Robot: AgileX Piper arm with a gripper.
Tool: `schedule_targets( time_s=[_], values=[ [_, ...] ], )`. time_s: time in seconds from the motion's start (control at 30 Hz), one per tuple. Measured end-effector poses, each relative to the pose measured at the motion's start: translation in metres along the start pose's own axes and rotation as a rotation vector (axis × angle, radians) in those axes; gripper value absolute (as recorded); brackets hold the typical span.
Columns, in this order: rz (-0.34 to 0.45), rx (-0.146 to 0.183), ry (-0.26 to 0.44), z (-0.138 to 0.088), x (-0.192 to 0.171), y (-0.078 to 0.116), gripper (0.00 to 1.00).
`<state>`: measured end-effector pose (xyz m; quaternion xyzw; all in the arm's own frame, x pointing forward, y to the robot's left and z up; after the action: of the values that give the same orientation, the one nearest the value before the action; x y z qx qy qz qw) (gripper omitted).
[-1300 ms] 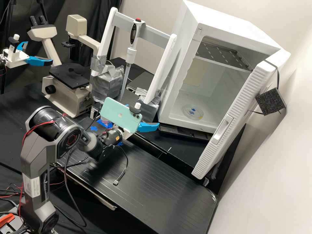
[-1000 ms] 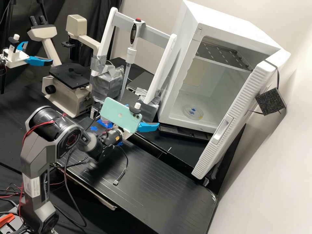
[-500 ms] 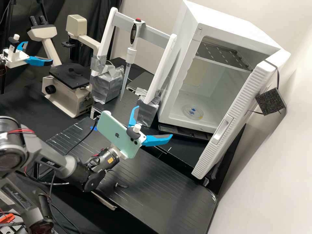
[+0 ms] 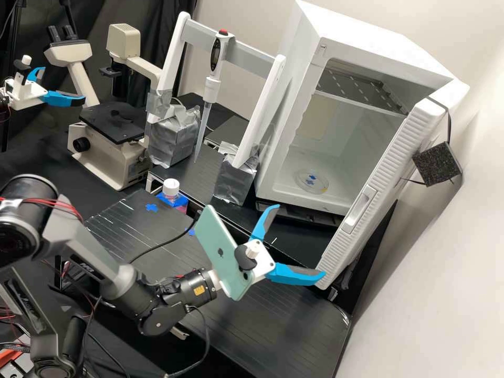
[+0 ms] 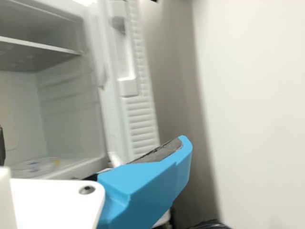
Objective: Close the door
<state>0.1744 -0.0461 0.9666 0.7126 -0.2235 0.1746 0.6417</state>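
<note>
With the gripper (image 4: 299, 240) spread wide and empty near the lower end of the open door (image 4: 394, 163), probably lining up; next, must get behind it and push toward the fridge (image 4: 378, 50)

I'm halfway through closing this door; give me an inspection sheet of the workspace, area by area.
Surface: black bench, blue marks on it.
Job's things: white cabinet open, its door swung out; clear dish inside.
Clutter: microscope, pipette on a stand, white-capped bottle.
Gripper: gripper open, holding nothing, one fingertip by the door's lower end; contact can't be told.
Cables: black cable over the bench; red wires on the arm.
Surroundings: pale wall beside the door, dark curtain behind the microscope.
</note>
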Motion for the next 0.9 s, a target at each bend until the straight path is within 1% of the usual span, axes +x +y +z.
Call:
schedule_targets(
  time_s=[0.1, 0.17, 0.27, 0.37, 0.57, 0.67, 0.77, 0.8, 0.9],
  values=[
    [0.015, -0.027, -0.015, 0.008, 0.015, 0.001, 1.00],
    [0.018, -0.043, -0.012, 0.012, 0.027, -0.001, 1.00],
    [-0.003, -0.069, -0.008, 0.019, 0.044, -0.008, 1.00],
    [-0.021, -0.082, 0.006, 0.022, 0.058, -0.013, 1.00],
    [-0.041, -0.078, 0.022, 0.028, 0.075, -0.019, 1.00],
    [-0.050, -0.076, 0.024, 0.029, 0.075, -0.021, 1.00],
    [-0.055, -0.057, 0.031, 0.025, 0.073, -0.020, 1.00],
    [-0.055, -0.056, 0.035, 0.022, 0.071, -0.019, 1.00],
    [-0.058, -0.037, 0.061, 0.012, 0.065, -0.017, 1.00]
  ],
)
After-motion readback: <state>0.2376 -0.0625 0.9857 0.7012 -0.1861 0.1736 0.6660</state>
